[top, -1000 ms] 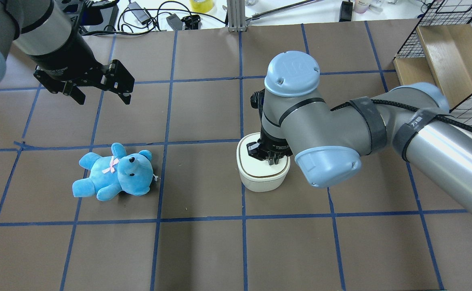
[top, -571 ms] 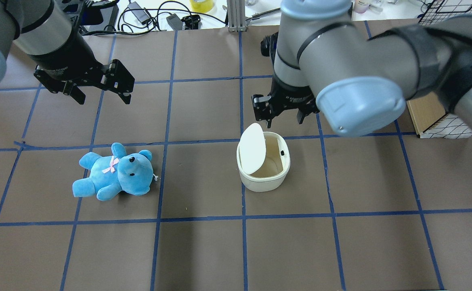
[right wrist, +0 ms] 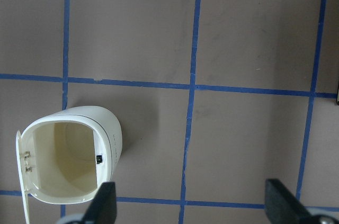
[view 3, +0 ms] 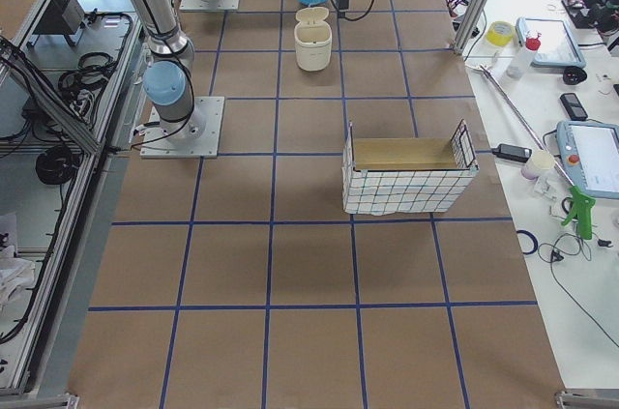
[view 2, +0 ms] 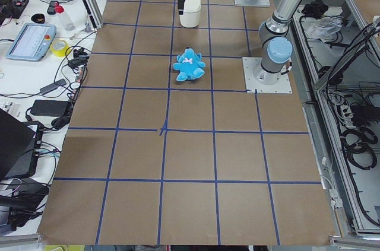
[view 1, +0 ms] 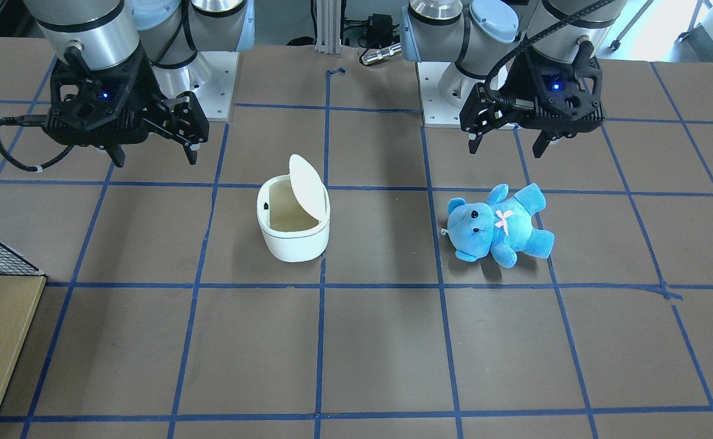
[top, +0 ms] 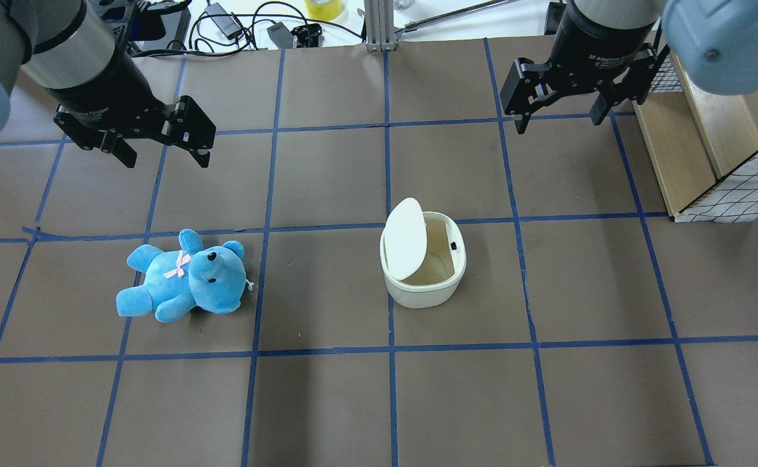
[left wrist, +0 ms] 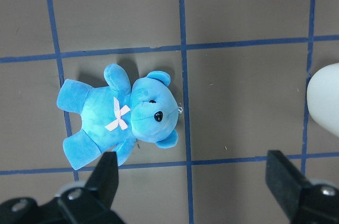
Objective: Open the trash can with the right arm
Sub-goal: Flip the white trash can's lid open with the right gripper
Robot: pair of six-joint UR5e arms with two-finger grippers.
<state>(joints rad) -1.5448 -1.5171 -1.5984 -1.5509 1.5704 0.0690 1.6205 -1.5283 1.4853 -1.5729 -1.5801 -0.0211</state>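
The white trash can (top: 425, 285) stands mid-table with its lid (top: 404, 239) tipped up on its left side, so the beige inside shows. It also shows in the front view (view 1: 295, 244) and the right wrist view (right wrist: 74, 163). My right gripper (top: 557, 123) is open and empty. It hangs high, beyond and to the right of the can, clear of it; the front view (view 1: 154, 160) shows it too. My left gripper (top: 166, 159) is open and empty above the table, beyond the blue teddy bear (top: 184, 277).
A wire basket with a wooden box (top: 709, 130) stands on the right part of the table, close to my right gripper. Cables and small items (top: 236, 23) lie along the far edge. The teddy lies left of the can, apart from it.
My right gripper, which was pressing on the shut lid, has lifted off and moved away to the far right. The lid has swung open. The left arm has not moved.
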